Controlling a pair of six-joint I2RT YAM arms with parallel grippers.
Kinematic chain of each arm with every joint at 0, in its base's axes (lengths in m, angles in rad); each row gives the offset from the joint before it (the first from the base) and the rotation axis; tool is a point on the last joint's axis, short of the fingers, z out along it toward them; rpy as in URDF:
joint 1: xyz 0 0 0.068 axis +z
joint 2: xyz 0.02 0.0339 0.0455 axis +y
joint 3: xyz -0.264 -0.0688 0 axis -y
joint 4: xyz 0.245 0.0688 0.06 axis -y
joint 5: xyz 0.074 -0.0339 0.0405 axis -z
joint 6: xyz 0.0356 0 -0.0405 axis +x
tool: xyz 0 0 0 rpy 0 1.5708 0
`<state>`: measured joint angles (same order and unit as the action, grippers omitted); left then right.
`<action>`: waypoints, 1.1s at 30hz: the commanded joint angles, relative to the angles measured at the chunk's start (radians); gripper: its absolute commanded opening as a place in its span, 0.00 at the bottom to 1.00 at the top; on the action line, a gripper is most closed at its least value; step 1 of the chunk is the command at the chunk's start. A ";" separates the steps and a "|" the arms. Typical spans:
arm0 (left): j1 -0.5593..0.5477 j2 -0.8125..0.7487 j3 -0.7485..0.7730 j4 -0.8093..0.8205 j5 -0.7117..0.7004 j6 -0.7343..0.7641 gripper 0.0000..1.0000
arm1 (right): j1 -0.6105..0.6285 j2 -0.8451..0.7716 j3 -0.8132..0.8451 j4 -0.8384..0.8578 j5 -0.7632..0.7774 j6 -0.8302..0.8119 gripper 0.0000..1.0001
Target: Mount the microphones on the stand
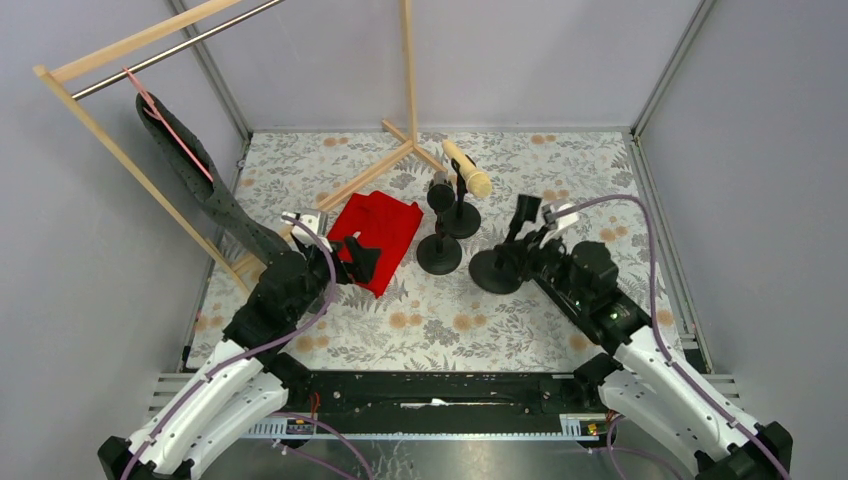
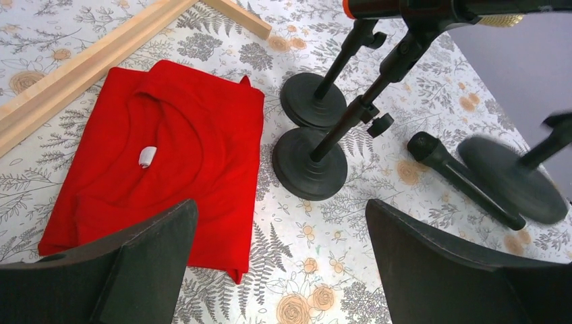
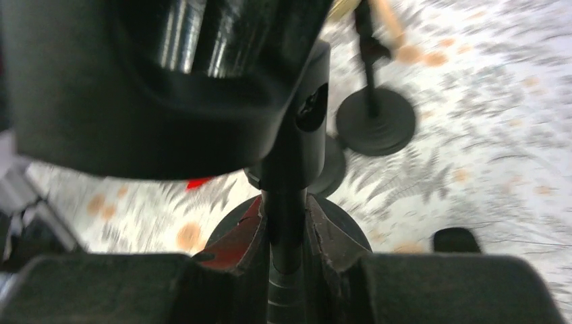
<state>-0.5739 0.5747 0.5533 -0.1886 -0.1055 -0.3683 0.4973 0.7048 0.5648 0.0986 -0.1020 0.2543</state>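
Note:
Two black round-based stands are on the floral table, and a third is held up off it. The far stand (image 1: 459,215) carries the cream-beige microphone (image 1: 466,167). The middle stand (image 2: 310,164) carries the black microphone with the orange-red tip (image 2: 405,8). My right gripper (image 3: 287,223) is shut on the pole of the right stand (image 1: 497,270), just below its empty clip (image 3: 155,81). The second black microphone (image 2: 465,179) lies on the table beside that stand's base (image 2: 512,179). My left gripper (image 2: 280,209) is open and empty, above the table at the red cloth's near edge.
A folded red shirt (image 1: 378,235) lies left of the stands. A wooden clothes rack (image 1: 130,160) with a dark garment (image 1: 205,190) stands at the back left, its floor bars (image 2: 88,64) beside the shirt. Grey walls enclose the table.

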 commanded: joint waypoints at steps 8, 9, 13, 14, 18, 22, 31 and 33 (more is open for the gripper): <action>0.005 -0.012 0.081 -0.059 -0.158 0.117 0.99 | 0.248 -0.007 -0.210 0.404 -0.214 -0.123 0.00; 0.004 -0.014 0.089 -0.067 -0.173 0.134 0.99 | 0.262 0.007 -0.228 0.453 -0.219 -0.132 0.00; 0.005 -0.031 0.077 -0.071 -0.186 0.160 0.99 | 0.322 0.141 -0.280 0.708 -0.262 -0.146 0.00; 0.004 -0.033 0.074 -0.071 -0.182 0.158 0.99 | 0.340 0.167 -0.280 0.759 -0.256 -0.154 0.00; 0.005 -0.039 0.063 -0.078 -0.177 0.155 0.99 | 0.413 0.383 -0.259 0.946 -0.226 -0.210 0.00; 0.005 -0.047 0.070 -0.095 -0.188 0.159 0.99 | 0.461 0.574 -0.229 1.117 -0.196 -0.239 0.00; 0.005 -0.075 0.044 -0.108 -0.198 0.158 0.99 | 0.496 0.819 -0.236 1.393 -0.019 -0.303 0.16; 0.004 -0.070 0.045 -0.107 -0.198 0.162 0.99 | 0.497 0.851 -0.237 1.413 -0.006 -0.303 0.29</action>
<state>-0.5739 0.5083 0.5922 -0.3195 -0.2855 -0.2176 0.9798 1.5177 0.2798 1.2346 -0.1909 -0.0036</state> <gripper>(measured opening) 0.987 0.231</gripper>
